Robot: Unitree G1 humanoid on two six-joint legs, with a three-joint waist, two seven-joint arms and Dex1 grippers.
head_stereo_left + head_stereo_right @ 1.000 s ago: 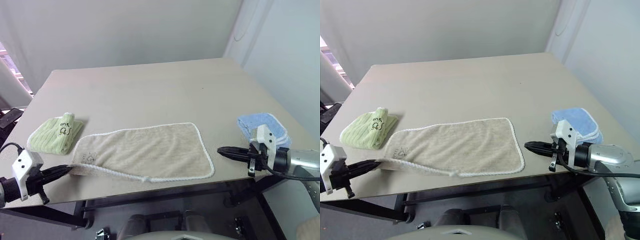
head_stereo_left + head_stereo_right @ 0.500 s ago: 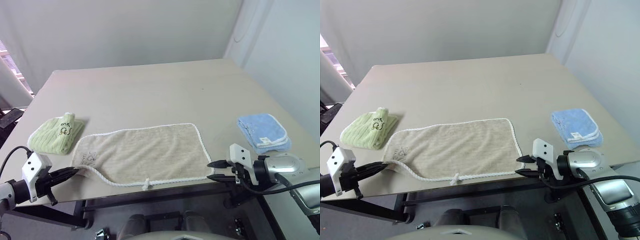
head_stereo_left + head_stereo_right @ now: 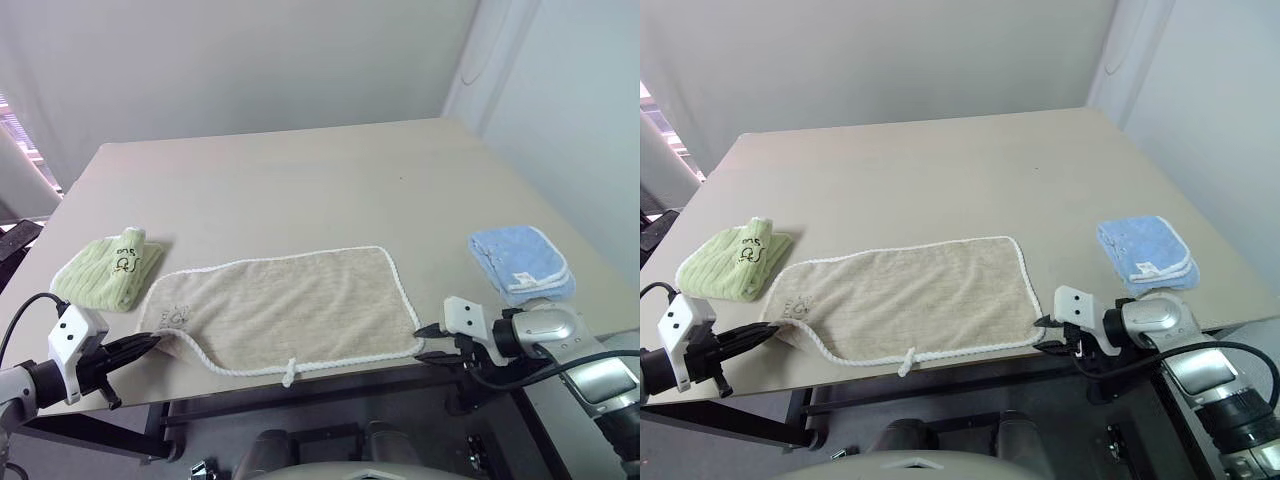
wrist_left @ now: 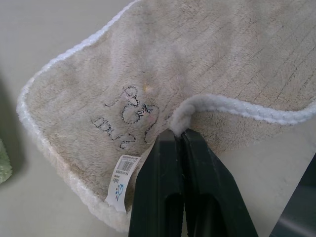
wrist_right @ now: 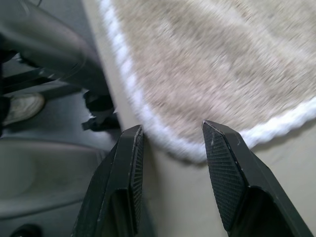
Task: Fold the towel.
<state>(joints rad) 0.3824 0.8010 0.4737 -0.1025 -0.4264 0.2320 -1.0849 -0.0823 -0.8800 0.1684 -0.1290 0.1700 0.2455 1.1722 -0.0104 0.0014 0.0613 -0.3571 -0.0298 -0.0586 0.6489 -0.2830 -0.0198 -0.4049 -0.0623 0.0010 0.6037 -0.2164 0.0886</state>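
Two corners matter here: the left end effector (image 4: 183, 140) is clenched on the towel (image 3: 290, 305) at its near corner, while the right end effector (image 5: 173, 143) stands released, the opposite near corner between its fingers above the bench (image 3: 300, 180). It should pinch the cord fully before lifting, I judge.

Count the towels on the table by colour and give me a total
Beige towel: 1
Light green folded towel: 1
Light blue folded towel: 1
Total: 3 towels
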